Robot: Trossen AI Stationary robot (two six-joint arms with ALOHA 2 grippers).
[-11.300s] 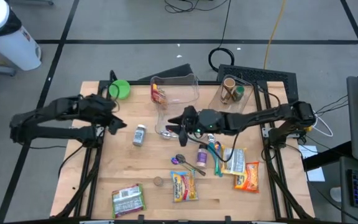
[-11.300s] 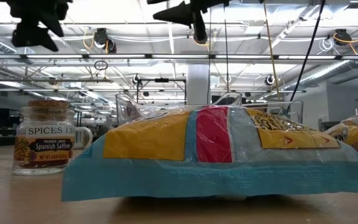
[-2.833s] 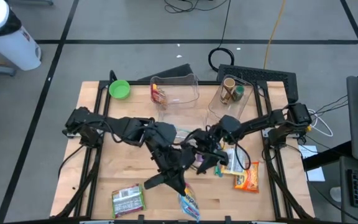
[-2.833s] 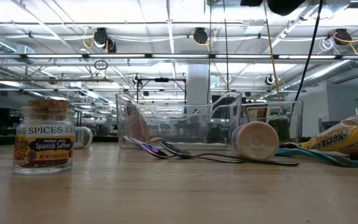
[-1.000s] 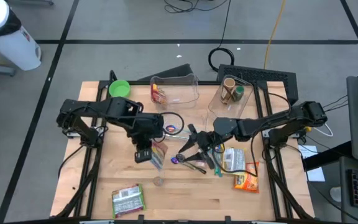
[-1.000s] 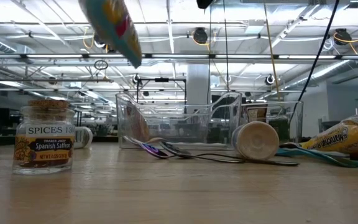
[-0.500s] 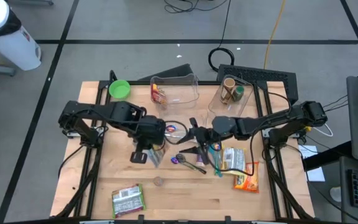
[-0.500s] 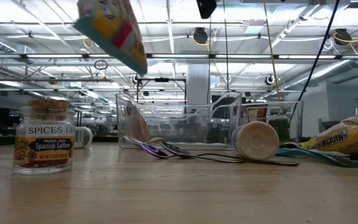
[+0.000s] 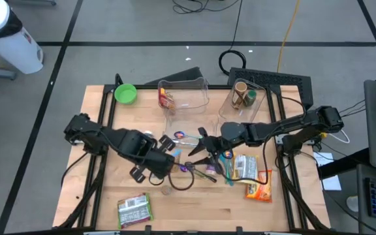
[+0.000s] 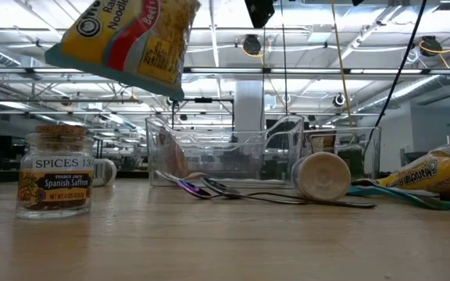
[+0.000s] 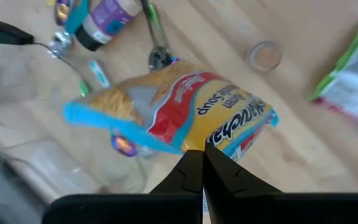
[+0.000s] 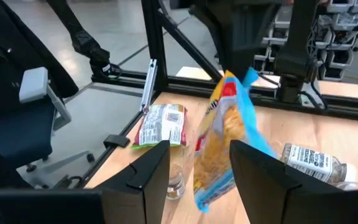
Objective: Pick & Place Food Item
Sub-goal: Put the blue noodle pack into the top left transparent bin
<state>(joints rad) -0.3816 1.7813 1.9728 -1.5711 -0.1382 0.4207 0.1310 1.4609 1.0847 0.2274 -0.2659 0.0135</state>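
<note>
Wooden table (image 9: 109,196) below, the left gripper (image 11: 202,163) pinches the ramen noodle packet (image 11: 185,115) aloft for transfer; right gripper (image 12: 197,163) waits spread nearby.

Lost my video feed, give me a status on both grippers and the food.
Left gripper shut on noodle packet, held above the table. Right gripper open, facing the packet mid-table. Spoon and bottle lie underneath.
</note>
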